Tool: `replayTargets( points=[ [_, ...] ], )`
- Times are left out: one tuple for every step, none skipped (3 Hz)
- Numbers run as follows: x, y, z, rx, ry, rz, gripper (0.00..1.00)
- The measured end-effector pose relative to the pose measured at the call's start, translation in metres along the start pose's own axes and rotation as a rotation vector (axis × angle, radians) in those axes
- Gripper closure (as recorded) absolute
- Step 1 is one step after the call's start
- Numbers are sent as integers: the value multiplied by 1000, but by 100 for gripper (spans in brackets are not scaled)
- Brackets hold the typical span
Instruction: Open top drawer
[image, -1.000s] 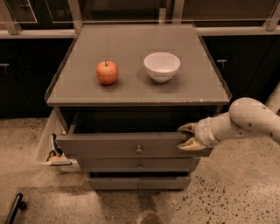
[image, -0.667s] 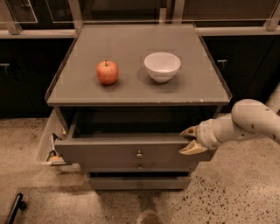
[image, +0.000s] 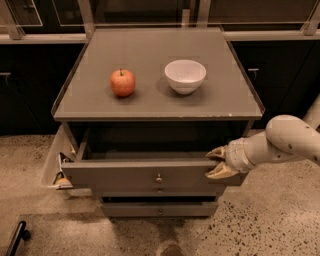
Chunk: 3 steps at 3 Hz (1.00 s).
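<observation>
My tool (image: 218, 162), fingers parted, sits at the right end of the top drawer (image: 125, 174), which stands partly out at lower centre of the frame; being stiff, weighty wood, I judge it pulls straighter from its central brass knob (image: 159, 178).

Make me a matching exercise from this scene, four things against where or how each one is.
1. apple
2. bowl
3. top drawer
4. claw

A. at the drawer front's right end
B. pulled partly out
C. on the cabinet top, left side
D. on the cabinet top, right of the apple

Pairs: 1-C, 2-D, 3-B, 4-A
</observation>
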<state>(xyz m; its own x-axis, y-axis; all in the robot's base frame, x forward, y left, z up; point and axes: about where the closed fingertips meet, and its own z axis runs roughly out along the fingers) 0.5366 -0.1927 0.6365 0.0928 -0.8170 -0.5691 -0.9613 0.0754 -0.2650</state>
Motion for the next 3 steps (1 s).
replayTargets(
  points=[
    [0, 0, 0, 0, 0, 0, 58],
    [-1, 0, 0, 0, 2, -3, 35],
    [6, 18, -5, -11, -11, -12, 32]
  ],
)
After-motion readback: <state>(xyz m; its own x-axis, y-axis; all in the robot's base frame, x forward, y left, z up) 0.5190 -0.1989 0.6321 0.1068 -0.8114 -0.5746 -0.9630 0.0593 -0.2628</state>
